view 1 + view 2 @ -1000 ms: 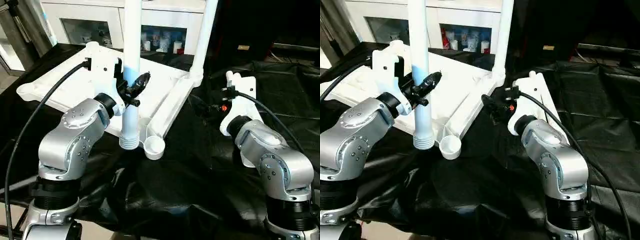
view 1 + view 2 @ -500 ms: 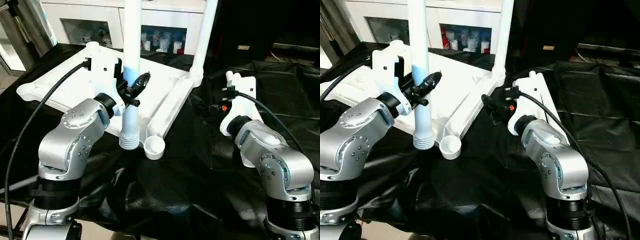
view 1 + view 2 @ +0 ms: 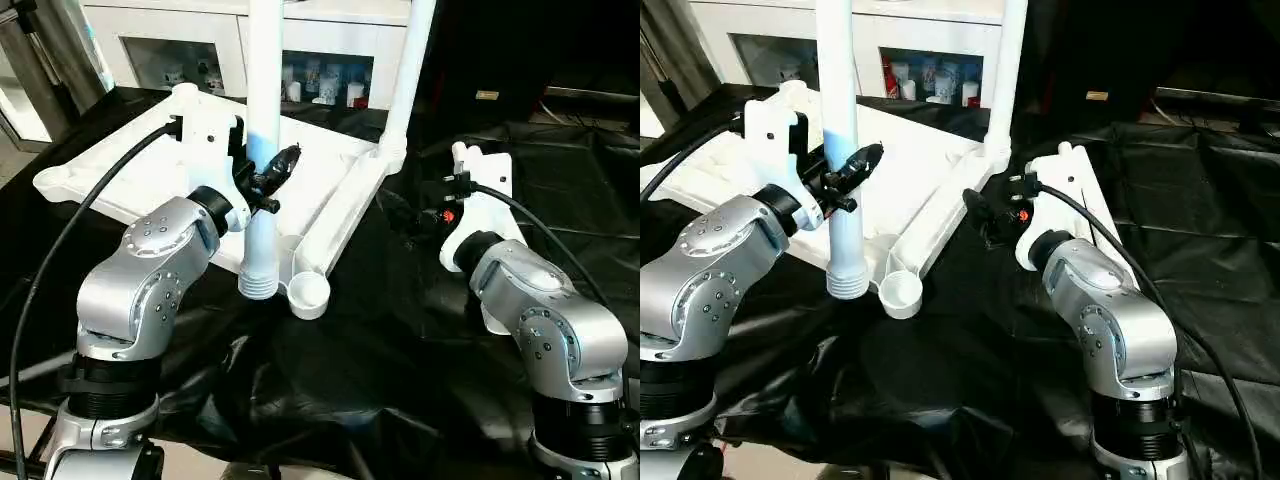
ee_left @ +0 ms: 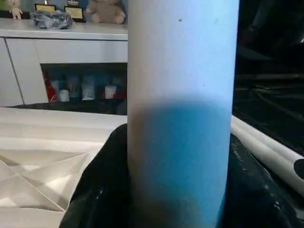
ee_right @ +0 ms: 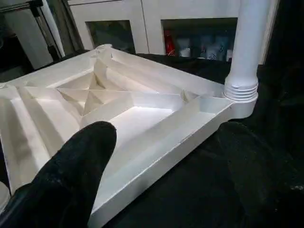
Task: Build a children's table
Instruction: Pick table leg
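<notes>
done: one leg (image 3: 408, 70) stands in the tabletop (image 3: 150, 175) at upper middle | now: left hand (image 3: 268, 172) grips a second leg (image 3: 262, 150) upright (not in yet) | right hand (image 3: 985, 215) open, empty

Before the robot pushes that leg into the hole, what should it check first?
1. Left gripper holding the leg: ok, fingers clamp it on both sides.
2. Leg upright: ok, it stands about straight.
3. Leg's ribbed end over the near corner socket: not ok, it sits beside the socket.
4. Near socket free: ok, it looks open.
5. Far-corner leg seated in the tabletop: ok, it stands in its socket.
6. Right gripper out of the way: ok, open, holding nothing, beside the tabletop edge.
</notes>
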Robot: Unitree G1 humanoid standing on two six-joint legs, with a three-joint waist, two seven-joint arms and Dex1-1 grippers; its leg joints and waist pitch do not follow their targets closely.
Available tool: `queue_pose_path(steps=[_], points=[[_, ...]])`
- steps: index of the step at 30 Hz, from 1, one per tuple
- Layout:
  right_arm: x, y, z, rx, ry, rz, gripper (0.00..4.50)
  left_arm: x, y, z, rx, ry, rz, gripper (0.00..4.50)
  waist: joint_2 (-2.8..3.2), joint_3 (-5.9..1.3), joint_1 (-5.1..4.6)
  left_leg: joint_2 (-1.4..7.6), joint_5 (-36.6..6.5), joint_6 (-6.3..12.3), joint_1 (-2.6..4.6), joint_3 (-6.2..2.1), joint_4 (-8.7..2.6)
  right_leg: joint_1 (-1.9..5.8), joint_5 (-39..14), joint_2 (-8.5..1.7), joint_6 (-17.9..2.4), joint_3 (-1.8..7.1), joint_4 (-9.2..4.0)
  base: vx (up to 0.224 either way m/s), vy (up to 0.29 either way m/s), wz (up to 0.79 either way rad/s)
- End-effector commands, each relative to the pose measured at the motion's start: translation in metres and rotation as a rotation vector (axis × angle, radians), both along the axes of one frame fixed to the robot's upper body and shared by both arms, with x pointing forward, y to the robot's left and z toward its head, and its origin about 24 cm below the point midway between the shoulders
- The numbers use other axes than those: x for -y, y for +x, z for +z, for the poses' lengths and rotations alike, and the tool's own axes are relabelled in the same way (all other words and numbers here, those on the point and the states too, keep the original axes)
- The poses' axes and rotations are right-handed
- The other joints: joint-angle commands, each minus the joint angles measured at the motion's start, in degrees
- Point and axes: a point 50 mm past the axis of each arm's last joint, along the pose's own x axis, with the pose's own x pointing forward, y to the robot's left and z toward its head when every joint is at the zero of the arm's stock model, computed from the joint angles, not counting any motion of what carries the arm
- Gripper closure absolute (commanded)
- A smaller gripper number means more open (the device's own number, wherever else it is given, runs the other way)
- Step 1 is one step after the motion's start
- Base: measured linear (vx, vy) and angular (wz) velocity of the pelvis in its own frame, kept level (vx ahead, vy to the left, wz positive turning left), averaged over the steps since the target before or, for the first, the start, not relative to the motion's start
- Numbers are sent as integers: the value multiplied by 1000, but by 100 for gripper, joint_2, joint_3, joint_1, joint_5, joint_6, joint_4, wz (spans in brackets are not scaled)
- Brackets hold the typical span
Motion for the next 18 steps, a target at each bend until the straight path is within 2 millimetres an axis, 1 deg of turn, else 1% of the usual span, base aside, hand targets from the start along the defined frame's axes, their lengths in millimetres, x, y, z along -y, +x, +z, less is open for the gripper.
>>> queue_pose_path(steps=[1, 18], points=[[1, 0, 4, 18, -5, -6, 57, 1, -1, 8, 34, 6, -4, 265, 39, -457, 3, 132, -1423, -288, 156, -72, -351, 242, -1162, -293, -674, 247, -426, 0, 0, 0], [1, 0, 4, 18, -5, -6, 57, 1, -1, 8, 34, 6, -4, 265, 42, -457, 6, 132, -1401, -281, 155, -72, -349, 244, -1146, -295, -685, 246, -423, 0, 0, 0]])
